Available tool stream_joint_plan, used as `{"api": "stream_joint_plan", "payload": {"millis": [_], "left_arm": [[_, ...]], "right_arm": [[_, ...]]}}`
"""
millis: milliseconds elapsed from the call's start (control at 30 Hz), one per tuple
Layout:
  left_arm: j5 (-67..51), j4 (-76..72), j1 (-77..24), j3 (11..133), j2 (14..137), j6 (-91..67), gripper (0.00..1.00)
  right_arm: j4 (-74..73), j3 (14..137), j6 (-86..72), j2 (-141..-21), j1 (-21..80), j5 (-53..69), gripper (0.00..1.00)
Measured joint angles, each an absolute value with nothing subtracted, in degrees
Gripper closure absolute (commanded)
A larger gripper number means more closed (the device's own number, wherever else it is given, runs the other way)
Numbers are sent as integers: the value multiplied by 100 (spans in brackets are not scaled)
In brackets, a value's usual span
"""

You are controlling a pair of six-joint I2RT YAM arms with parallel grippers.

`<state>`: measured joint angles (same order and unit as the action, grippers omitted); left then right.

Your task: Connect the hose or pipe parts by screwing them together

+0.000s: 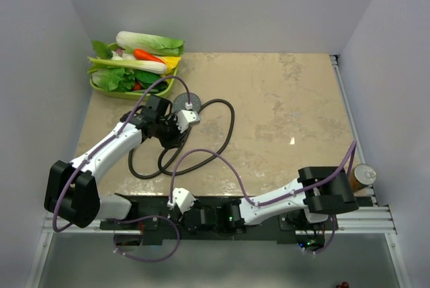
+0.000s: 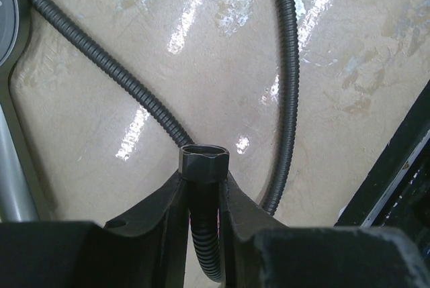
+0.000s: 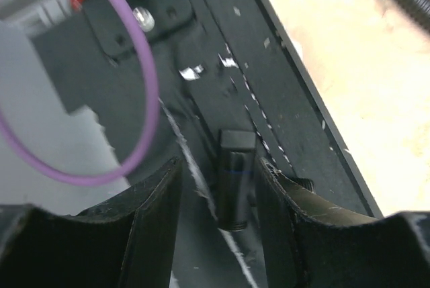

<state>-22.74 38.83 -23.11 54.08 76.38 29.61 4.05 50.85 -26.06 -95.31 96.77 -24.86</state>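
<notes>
My left gripper (image 2: 203, 184) is clamped on the hose (image 2: 101, 60) just under its end nut (image 2: 204, 162), whose mouth points straight ahead, with the shower head (image 1: 183, 102) just beside it, while my right gripper (image 3: 220, 167) hangs parted and empty, well apart from both.

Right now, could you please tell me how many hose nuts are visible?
1: the end nut, at the left gripper's jaws; the hose's other nut may be hidden.

Bright glare on table (image 2: 201, 26); blurry right-wrist view
</notes>
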Motion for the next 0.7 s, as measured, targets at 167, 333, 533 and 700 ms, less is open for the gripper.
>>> {"api": "stream_joint_plan", "payload": {"millis": [167,333,533,700], "left_arm": [[-2351,3907,-2290,5408,7625,2961,100],[-2386,3922,-2290,5408,7625,2961,100],[-2383,4003,-2285,5408,7625,2963,100],[-2388,4005,-2248,5408,7625,2963,100]], "right_arm": [[342,5087,-2399,-9717,9463,-2305,53],[349,5092,-2294,-9843,9332,-2097,57],[370,5103,-2193,-9966,9330,-1831,74],[392,5111,-2134,-9948,9317,-1833,100]]}}
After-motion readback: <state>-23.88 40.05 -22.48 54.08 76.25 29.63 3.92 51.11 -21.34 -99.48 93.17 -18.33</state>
